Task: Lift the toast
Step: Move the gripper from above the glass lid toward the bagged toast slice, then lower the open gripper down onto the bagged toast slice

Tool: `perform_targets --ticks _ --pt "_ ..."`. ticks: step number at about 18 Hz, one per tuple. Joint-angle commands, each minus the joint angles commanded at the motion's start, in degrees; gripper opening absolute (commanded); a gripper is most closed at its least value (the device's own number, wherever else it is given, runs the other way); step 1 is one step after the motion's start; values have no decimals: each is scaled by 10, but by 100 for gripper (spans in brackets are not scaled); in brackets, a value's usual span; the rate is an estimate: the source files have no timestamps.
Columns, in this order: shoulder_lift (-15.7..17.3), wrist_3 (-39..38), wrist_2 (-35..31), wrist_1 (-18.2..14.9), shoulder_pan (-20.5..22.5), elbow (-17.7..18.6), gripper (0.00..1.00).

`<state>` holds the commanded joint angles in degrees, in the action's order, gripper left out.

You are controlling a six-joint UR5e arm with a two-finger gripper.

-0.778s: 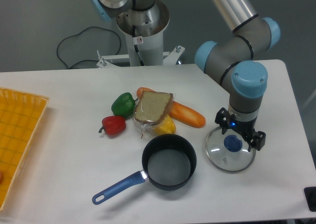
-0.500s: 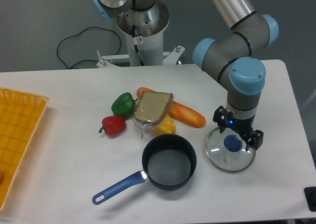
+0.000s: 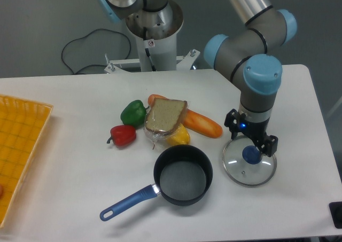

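From my station I saw the gripper (image 3: pixel 251 144) hanging over the glass lid (image 3: pixel 249 164) at the right of the table (image 3: pixel 75 178), its fingers well above the lid's blue knob (image 3: pixel 250 155); they were spread wide and not pressed on it. The toast (image 3: pixel 165 116) lay well apart to the left, near the table's middle, propped on the yellow pepper (image 3: pixel 179 137) and leaning against the orange loaf (image 3: pixel 202 123). A green pepper (image 3: pixel 133 112) sat just beside it, a red pepper (image 3: pixel 123 135) below that. A dark pan (image 3: pixel 183 174) with a blue handle stood in front, and a yellow tray (image 3: pixel 21 146) sat at the left edge.
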<state>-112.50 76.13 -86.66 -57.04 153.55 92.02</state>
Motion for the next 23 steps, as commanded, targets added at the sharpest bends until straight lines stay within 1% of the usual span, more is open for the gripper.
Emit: perform_targets --ticks 2,4,5,7,10,12,13,15,17,19,23 --pt "15 -24 0 -2 -3 11 100" --pt "22 -50 -1 -18 -9 34 100" --pt "33 -55 0 -19 -15 49 100" --pt "40 -71 0 -22 -18 61 100" --pt "41 -120 -2 -45 -41 65 100" --pt "49 -143 -4 -50 -49 69 100" --pt "58 -144 -4 -60 -53 72 100" --pt "64 -143 0 -94 -59 72 100" --pt "73 -145 1 -119 -68 72 100" --pt "71 -146 -1 -144 -76 73 100" --pt "67 -142 0 -156 -77 85 100"
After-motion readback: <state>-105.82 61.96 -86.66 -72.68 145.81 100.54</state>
